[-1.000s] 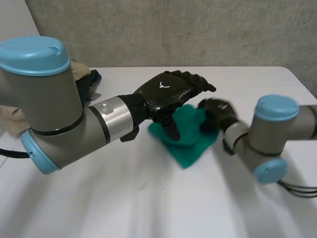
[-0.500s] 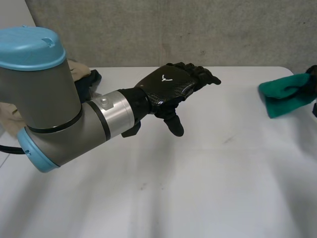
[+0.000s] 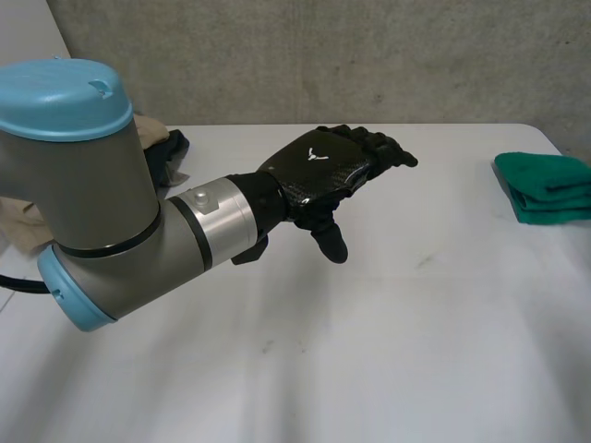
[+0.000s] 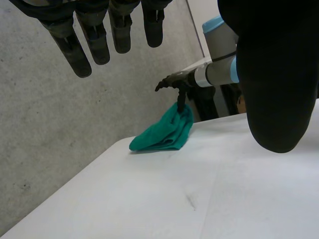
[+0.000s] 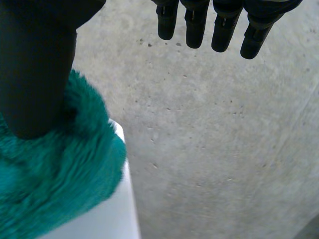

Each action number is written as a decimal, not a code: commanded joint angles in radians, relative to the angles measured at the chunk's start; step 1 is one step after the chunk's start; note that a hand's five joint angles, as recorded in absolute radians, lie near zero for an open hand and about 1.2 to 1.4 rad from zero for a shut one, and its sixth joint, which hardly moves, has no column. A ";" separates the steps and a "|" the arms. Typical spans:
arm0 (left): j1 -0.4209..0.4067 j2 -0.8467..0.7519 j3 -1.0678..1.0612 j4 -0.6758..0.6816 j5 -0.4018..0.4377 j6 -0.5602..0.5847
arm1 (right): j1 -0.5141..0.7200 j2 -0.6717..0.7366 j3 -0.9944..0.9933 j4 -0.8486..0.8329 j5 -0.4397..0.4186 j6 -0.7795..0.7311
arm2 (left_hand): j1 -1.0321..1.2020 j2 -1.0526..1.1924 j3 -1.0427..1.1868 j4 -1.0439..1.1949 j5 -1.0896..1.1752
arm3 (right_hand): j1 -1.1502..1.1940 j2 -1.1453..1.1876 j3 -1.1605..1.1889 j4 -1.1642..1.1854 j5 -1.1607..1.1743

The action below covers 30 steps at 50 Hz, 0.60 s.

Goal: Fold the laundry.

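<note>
Green terry cloth (image 3: 545, 187), folded into a thick wad, lies at the far right edge of the head view, close to the rim of the white table (image 3: 369, 351). In the right wrist view it sits under the thumb (image 5: 35, 74) of the right hand (image 4: 172, 82), with the table's rim just beside it and bare concrete wall beyond. That hand's fingers (image 5: 194, 25) are straight and spread, clear of the cloth. Only the thumb reaches down to the wad's top, and it seems to touch it without pinching. The left hand (image 3: 323, 171) hangs above the middle of the head view, fingers (image 4: 94, 35) loosely extended and grasping nothing. I judge this piece to be folded and set aside, so the chief risk lies in how the right hand leaves it. If the thumb snags the pile as it lifts, it could tug the top layer open. It could also nudge the whole wad over the nearby rim and onto the floor. A sideways pull would make that worse than a straight lift. A heap of unfolded clothes (image 3: 157, 138) waits at the upper left of the head view, partly behind the left arm. Reaching for it from this pose may sweep the bulky arm into that heap and push garments off the table there.
</note>
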<state>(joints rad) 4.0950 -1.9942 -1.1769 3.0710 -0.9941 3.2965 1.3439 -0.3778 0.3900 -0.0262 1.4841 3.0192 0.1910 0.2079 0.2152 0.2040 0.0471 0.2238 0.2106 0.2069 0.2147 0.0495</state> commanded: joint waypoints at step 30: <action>0.439 0.056 0.026 0.092 -0.503 0.285 | 0.342 -0.912 1.293 -0.157 -0.446 -0.503 | 0.025 0.009 0.001 0.012 -0.005 | -0.049 -0.036 -0.032 -0.040 -0.049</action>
<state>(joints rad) 4.3496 -1.8067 -1.1665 3.1498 -1.4327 3.4061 1.6412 -1.2923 1.6605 -0.4737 1.0281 2.6001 0.1908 0.2079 0.2151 0.2034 0.0471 0.2237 0.2081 0.2069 0.2146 0.0495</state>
